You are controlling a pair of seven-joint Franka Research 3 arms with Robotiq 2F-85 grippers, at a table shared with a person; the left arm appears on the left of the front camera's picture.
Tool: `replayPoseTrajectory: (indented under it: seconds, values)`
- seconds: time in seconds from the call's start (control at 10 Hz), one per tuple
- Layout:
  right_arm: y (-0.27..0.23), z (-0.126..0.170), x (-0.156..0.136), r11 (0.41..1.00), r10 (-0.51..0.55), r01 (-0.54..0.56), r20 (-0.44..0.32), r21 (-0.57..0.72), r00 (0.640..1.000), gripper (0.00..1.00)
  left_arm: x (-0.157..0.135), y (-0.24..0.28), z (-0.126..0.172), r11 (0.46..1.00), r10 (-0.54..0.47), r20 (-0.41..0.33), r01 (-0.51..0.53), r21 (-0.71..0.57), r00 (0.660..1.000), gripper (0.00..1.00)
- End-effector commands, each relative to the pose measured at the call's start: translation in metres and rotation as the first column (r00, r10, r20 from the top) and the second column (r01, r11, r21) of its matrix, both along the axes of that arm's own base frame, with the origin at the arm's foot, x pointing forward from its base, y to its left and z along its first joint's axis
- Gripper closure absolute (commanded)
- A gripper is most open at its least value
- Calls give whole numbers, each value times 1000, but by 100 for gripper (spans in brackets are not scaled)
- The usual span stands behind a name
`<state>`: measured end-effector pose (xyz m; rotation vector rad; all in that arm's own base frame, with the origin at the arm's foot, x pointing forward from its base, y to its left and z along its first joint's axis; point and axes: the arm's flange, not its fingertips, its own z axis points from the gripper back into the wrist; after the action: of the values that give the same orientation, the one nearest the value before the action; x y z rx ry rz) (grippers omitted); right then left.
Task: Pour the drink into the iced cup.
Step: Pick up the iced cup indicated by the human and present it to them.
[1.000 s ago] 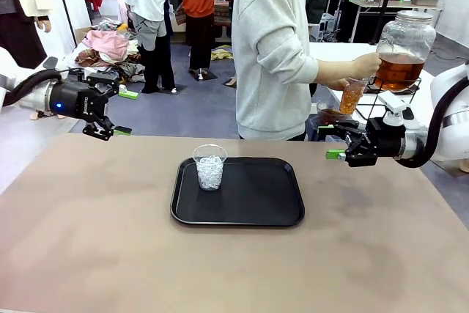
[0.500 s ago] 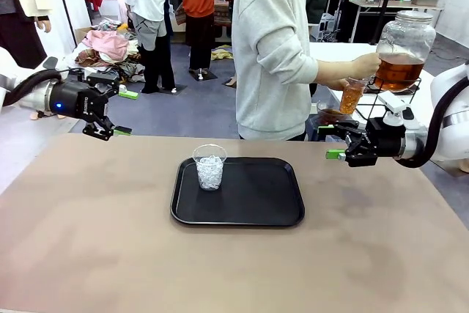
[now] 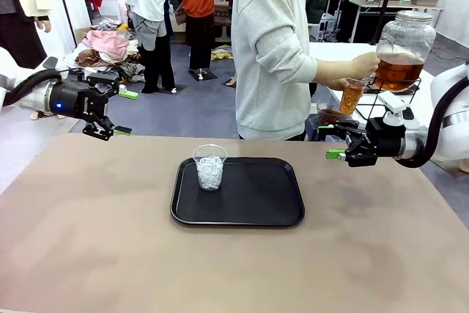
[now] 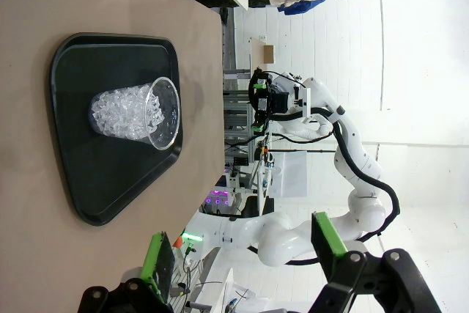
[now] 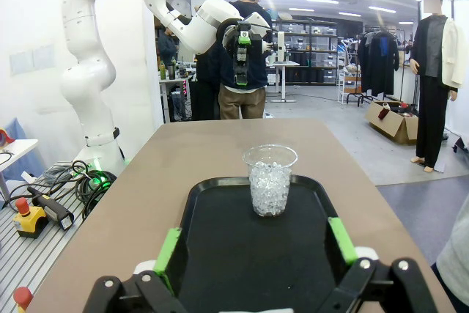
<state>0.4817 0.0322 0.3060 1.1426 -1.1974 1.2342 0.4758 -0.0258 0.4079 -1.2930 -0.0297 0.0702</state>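
A clear plastic iced cup [image 3: 209, 167] full of white ice cubes stands on the left part of a black tray [image 3: 249, 203]; it also shows in the left wrist view [image 4: 139, 113] and the right wrist view [image 5: 270, 179]. Beyond the table's far right, a person's hand holds a small clear cup of amber drink [image 3: 352, 96] under a large glass dispenser jar [image 3: 401, 53] with more amber liquid. My left gripper [image 3: 121, 113] hovers open above the table's far left edge. My right gripper [image 3: 331, 142] hovers open at the far right, pointing toward the tray. Neither holds anything.
The brown table [image 3: 102, 240] has free room around the tray. The person in a grey sweatshirt [image 3: 271, 49] stands at the far side, turned toward the jar on a white side table. Other people and clothes stand farther back.
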Motion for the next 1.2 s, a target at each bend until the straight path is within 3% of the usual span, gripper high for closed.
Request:
replayPoseTrajectory:
  seconds: [0.0, 1.1]
  values:
    - [2, 3, 4, 1000, 3, -3, -4, -6, 1000, 0, -1, 0, 1, 1000, 0, 1, 0, -2, 1000, 0]
    - [2, 3, 4, 1000, 3, -3, -4, -6, 1000, 0, -1, 0, 1, 1000, 0, 1, 0, -2, 1000, 0]
